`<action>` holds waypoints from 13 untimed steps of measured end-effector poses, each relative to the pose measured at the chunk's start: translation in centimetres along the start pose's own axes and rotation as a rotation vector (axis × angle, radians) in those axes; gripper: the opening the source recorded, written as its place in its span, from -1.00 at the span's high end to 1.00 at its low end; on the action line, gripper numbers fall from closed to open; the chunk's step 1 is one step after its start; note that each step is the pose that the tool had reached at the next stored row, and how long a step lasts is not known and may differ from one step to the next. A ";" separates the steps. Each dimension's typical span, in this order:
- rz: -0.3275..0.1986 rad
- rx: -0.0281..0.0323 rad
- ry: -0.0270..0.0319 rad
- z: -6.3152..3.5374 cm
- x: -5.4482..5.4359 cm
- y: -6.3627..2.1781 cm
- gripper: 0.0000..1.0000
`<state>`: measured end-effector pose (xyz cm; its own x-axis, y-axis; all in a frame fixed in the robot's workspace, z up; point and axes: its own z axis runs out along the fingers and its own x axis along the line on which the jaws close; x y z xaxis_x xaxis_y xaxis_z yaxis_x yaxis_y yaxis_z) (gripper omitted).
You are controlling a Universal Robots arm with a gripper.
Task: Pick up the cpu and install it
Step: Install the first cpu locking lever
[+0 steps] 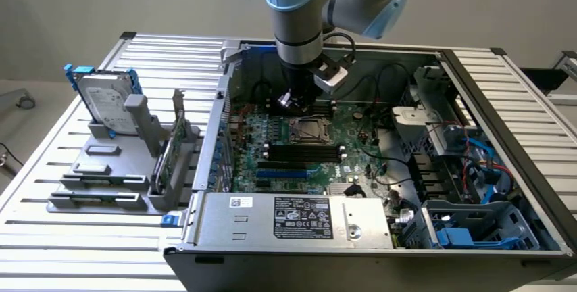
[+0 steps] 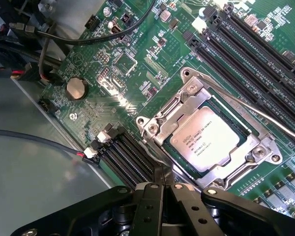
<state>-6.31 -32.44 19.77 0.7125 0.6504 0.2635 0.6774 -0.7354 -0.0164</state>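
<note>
Presently, the hand has its two black fingers pressed together, tip against tip, and nothing sits between them. In the exterior view the hand hangs from the arm inside the open computer case, low over the green motherboard. The cpu is not in the grip. It lies flat in the socket on the motherboard, printed silver top facing up, just ahead of the fingertips and below them, apart from them. The socket's metal frame lies over the chip's edges. From outside, the cpu shows directly under the hand and slightly toward the case's near side. Black memory slots run just beside the fingertips. A hard drive stands in a grey holder on the counter, well apart from the hand.
</note>
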 end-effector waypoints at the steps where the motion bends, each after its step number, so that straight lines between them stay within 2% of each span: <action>1: 0.000 -0.0001 0.0000 0.00 0.0 0.00 0.78; 13: 0.000 -0.0001 0.0000 0.06 0.1 0.11 0.78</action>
<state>-6.15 -32.44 19.73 0.7124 0.6504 0.2635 0.6774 -0.7354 -0.0163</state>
